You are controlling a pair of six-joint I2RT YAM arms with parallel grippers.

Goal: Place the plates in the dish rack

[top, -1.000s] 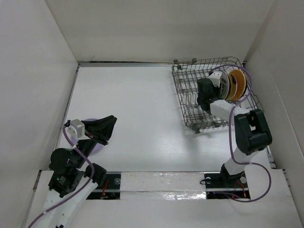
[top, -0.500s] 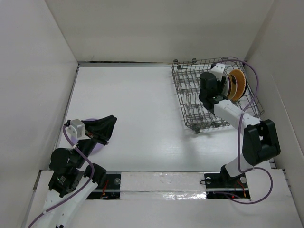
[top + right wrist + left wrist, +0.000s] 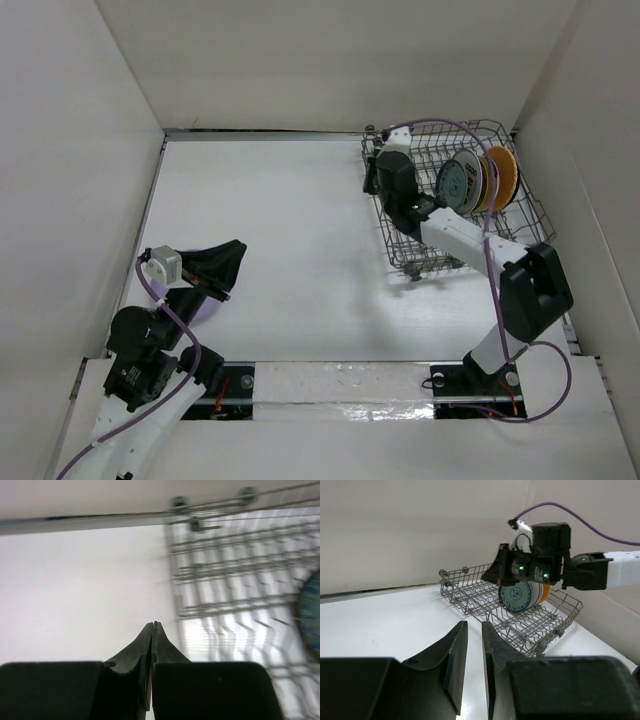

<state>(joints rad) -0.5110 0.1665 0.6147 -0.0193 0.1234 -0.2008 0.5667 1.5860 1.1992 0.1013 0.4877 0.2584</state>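
Plates stand on edge in the dish rack (image 3: pixel 430 245), a grey wire basket with rows of upright tines that sits at the far right of the white table (image 3: pixel 280 220). They are packed close together in one row toward its right side. The front one is a teal patterned plate (image 3: pixel 458 183) with a pale rim, its face turned to the left. The back one is an orange plate (image 3: pixel 503 175). Something cream and something dark show between those two, but how many plates that makes I cannot tell. The rest of the rack holds nothing but bare tines.

One lavender plate (image 3: pixel 203 307) is outside the rack, at the near left of the table. It lies mostly hidden under the left claw (image 3: pixel 228 268).

In the left wrist view the left claw's fingers (image 3: pixel 455 660) stand a narrow slit apart. Whether they pinch the lavender plate's rim I cannot tell.

The right claw (image 3: pixel 372 178) hangs over the rack's far left part, well apart from the plates. Its two black fingers (image 3: pixel 145 645) are pressed together with nothing between them.
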